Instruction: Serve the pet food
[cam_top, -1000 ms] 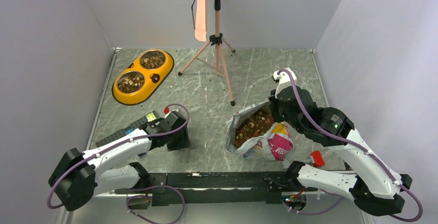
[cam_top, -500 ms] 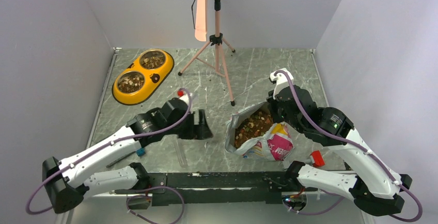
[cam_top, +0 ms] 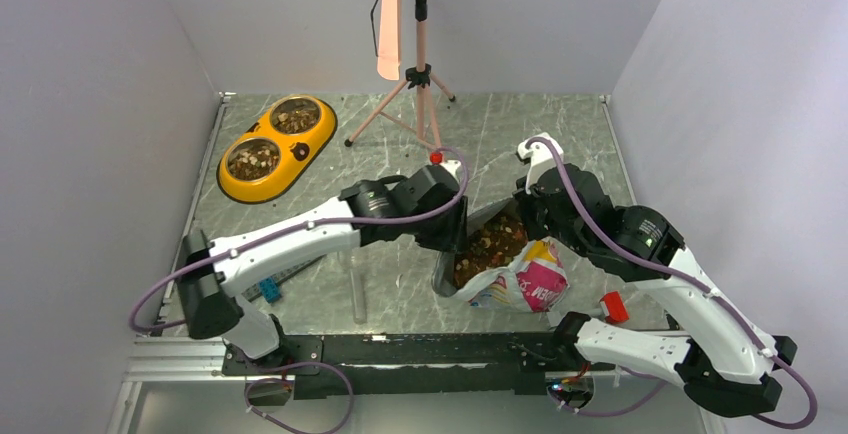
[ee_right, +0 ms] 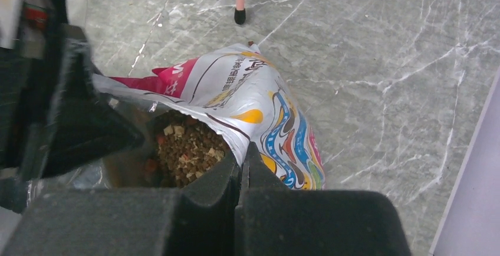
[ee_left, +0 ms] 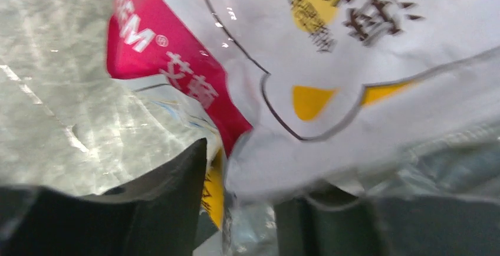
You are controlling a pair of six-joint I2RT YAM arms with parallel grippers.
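where top cam can't, wrists show r fingers (ee_right: 206, 194) pinching bag (ee_right: 265, 114), l fingers (ee_left: 165, 203) apart

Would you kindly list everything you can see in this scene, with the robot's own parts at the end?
pet food: one heap, brown and tan, inside the open bag; more in both bowls of the dish
bag: one, white, pink and yellow, centre-right of the table
double dish: one, yellow with two steel bowls, far left
tripod: one, pink, far centre
clear plastic piece: one, transparent, near centre; kind unclear
dark flat item: one, black with a blue end, near left, partly hidden
table: one, grey marbled
left gripper: black, jaws apart at the bag's left rim
right gripper: black, pinching the bag's right rim
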